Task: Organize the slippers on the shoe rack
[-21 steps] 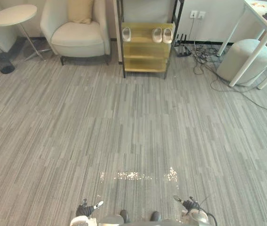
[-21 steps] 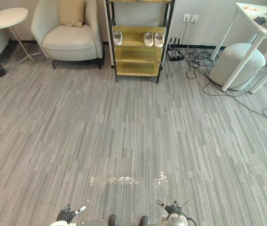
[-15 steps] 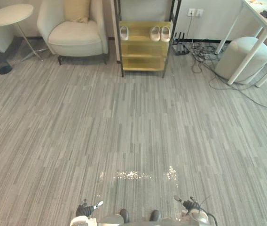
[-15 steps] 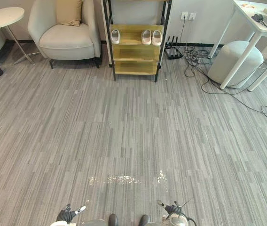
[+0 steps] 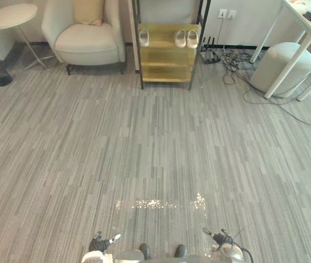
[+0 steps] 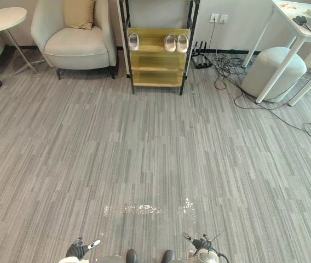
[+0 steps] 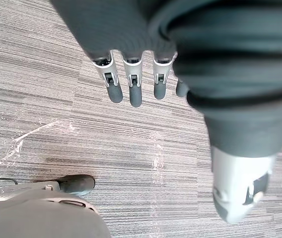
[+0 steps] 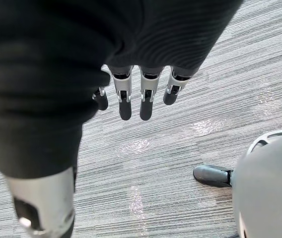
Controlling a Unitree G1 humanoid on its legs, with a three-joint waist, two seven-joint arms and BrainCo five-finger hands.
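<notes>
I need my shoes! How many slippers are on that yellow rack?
3. One pale white slipper lies alone, left on the yellow shoe rack's upper shelf; a second slipper and third slipper sit together at its right. More may be hidden.

Both hands hang loose at the robot's sides.
The left hand [image 7: 131, 87] and the right hand [image 8: 142, 96] each point downward, fingers straight and slightly spread, thumb held apart from them. In the head views they sit low, one on each side, with wrists under dark ribbed covers.
</notes>
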